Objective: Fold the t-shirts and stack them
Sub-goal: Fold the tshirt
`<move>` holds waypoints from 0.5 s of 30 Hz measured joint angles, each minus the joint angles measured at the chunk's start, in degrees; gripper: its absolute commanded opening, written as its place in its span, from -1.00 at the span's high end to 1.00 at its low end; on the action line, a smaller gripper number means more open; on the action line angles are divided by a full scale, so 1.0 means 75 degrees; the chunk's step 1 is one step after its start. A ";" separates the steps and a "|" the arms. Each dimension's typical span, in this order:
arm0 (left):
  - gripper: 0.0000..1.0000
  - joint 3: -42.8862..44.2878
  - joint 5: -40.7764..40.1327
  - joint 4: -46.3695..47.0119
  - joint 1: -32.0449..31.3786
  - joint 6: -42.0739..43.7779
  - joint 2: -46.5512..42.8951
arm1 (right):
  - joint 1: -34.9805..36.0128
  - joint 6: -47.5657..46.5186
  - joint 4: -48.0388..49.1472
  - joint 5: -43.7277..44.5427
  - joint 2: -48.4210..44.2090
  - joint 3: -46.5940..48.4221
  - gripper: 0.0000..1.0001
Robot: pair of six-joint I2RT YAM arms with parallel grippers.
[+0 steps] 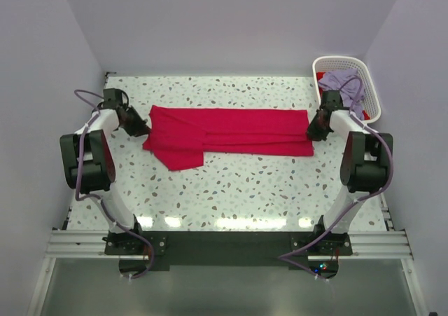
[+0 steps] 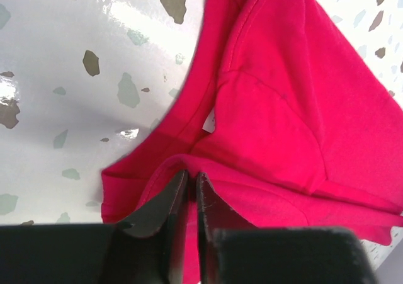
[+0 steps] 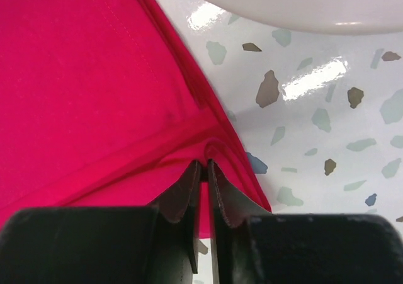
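Top external view: a crimson t-shirt (image 1: 231,132) lies pulled out into a long band across the far half of the speckled table (image 1: 245,190), running from one arm to the other. Its left end is bulkier, with a folded flap reaching toward the near side; its right end is flatter and squared off.

The left gripper (image 1: 138,127) sits at the shirt's left end and the right gripper (image 1: 315,129) at its right end, both low over the tabletop.

From the left wrist camera, the dark fingers (image 2: 164,208) are pressed almost together, with a ridge of red cloth pinched between them (only a thin slit shows between the tips). The fabric fans away from the grip in soft folds, and a small white label (image 2: 209,123) peeks out beside a seam.

From the right wrist camera the picture is much the same. The fingers (image 3: 179,199) are clamped on a hemmed edge of the shirt, which bunches into a small pucker right at the tips. Bare table lies to the right of it.

A white slotted basket (image 1: 371,85) stands at the table's far right corner, just beyond the right gripper. It holds a crumpled lavender t-shirt (image 1: 339,85), with a bit of red cloth (image 1: 320,76) showing beside it.
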 measured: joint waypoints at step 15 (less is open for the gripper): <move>-0.54 -0.1102 -0.1466 -0.0082 -0.0994 0.0490 -0.2559 | 0.0729 -0.0309 -0.0367 0.0152 -0.1649 -0.0256 -0.56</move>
